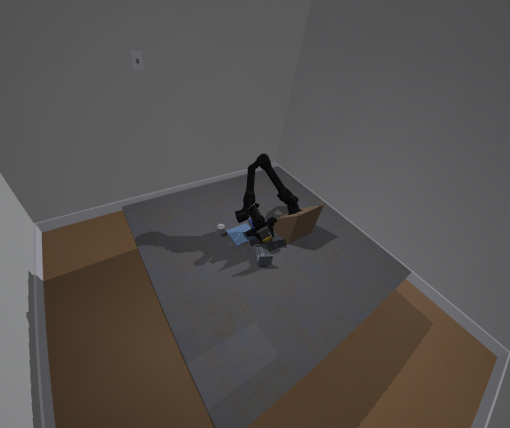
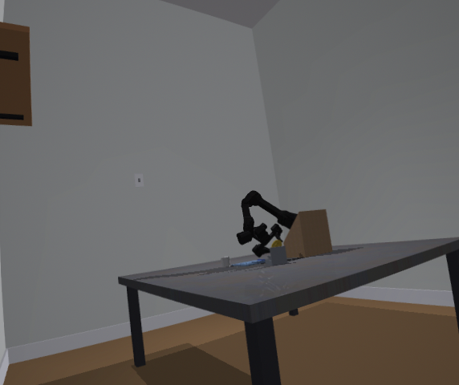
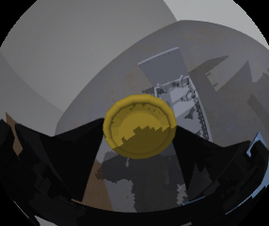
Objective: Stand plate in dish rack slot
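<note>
The yellow plate (image 1: 267,239) (image 2: 276,243) (image 3: 139,126) is held by its rim between the two fingers, off the table. My gripper (image 1: 261,234) (image 3: 140,126) is shut on it, the fingers standing wide at opposite sides of the rim. In the exterior view the plate looks steeply tilted and shows just above and behind the rack's top edge. The grey dish rack (image 1: 263,256) (image 2: 278,255) (image 3: 183,105) stands on the table; in the wrist view it lies beyond the plate, which hides a little of its near corner. Its slots are too small to tell apart in the top and exterior views.
A wooden box-like block (image 1: 299,224) (image 2: 313,233) stands beside the arm, close to the gripper. A flat blue square (image 1: 239,234) (image 2: 249,262) lies beside the rack, partly under the gripper. A white cup (image 1: 220,229) (image 2: 225,261) stands past it. A small blue item lies near the gripper.
</note>
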Robot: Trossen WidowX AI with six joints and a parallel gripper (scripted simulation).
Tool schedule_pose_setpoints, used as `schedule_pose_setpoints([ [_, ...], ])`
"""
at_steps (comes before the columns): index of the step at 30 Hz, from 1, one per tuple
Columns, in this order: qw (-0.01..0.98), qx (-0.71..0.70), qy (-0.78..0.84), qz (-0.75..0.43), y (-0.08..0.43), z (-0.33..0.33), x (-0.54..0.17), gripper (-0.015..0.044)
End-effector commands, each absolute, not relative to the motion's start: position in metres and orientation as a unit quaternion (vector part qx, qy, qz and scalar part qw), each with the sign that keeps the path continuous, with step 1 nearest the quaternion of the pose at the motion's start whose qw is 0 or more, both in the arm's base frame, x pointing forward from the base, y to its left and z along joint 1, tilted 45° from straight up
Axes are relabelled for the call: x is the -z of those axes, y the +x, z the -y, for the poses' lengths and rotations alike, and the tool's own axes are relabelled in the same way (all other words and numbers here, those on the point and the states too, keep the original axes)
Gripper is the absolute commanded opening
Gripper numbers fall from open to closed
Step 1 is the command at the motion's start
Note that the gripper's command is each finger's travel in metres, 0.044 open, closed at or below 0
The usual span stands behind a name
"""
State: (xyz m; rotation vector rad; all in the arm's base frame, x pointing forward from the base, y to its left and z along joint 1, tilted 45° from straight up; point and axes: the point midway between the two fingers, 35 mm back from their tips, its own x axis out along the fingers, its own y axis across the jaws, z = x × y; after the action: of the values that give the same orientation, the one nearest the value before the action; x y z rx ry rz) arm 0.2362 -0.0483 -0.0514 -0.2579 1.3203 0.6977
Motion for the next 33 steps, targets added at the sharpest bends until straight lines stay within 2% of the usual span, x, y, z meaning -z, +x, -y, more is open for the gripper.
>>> schedule_pose_setpoints([
  [1,0.739,-0.342,-0.135,-0.565,0.234,0.050,0.053,0.0000],
  [26,0.790,-0.408,-0.344,-0.301,0.235,0.077,0.044,0.0000],
  [33,0.790,-0.408,-0.351,-0.294,0.235,0.078,0.044,0.0000],
])
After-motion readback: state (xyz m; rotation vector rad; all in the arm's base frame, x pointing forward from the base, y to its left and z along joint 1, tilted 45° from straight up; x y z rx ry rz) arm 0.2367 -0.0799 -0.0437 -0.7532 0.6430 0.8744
